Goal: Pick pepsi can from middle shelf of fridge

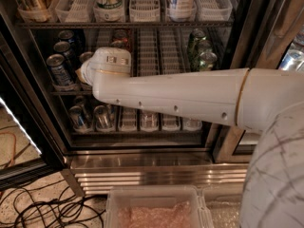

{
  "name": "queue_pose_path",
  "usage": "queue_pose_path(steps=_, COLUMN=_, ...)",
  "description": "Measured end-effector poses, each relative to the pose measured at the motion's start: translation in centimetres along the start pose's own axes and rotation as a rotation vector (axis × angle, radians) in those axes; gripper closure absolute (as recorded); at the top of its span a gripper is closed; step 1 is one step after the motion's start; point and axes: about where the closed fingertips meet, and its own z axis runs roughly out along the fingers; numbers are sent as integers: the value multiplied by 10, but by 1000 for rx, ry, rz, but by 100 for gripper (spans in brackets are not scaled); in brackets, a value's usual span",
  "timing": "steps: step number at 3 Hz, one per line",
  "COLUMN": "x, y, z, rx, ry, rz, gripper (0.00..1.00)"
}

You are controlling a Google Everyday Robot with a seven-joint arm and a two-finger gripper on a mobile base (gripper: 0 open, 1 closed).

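Note:
The fridge (240, 42) stands open in front of me. Its middle shelf (152, 87) holds white slotted lanes of cans. A row of deep blue pepsi cans sits in the far left lane, the front pepsi can (59, 71) at the shelf's edge. My white arm (190, 96) reaches in from the right at this level. My gripper (82, 73) is at the second lane, just right of the front pepsi can, mostly hidden behind the wrist housing (111, 63). A red can (120, 35) stands behind the wrist. Green cans (200, 49) stand at the right.
The top shelf (123, 23) holds tall bottles in white lanes. The lower shelf holds silver cans (95, 118). A ribbed steel strip (156, 175) runs along the base. A clear bin (154, 208) sits on the floor in front. Black cables (42, 208) lie at lower left. The glass door (19, 108) is open at left.

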Motion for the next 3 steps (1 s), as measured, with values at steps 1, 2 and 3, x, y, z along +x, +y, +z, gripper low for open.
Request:
queue_pose_path(steps=1, x=-20, y=15, z=-18, rx=-27, ry=-47, rz=-39, gripper=100)
queue_pose_path(steps=2, x=-33, y=35, z=-32, rx=-58, ry=-80, rz=-90, gripper=100)
queue_pose_path(steps=3, x=-40, y=46, z=-41, rx=-79, ry=-99, rz=-123, gripper=100)
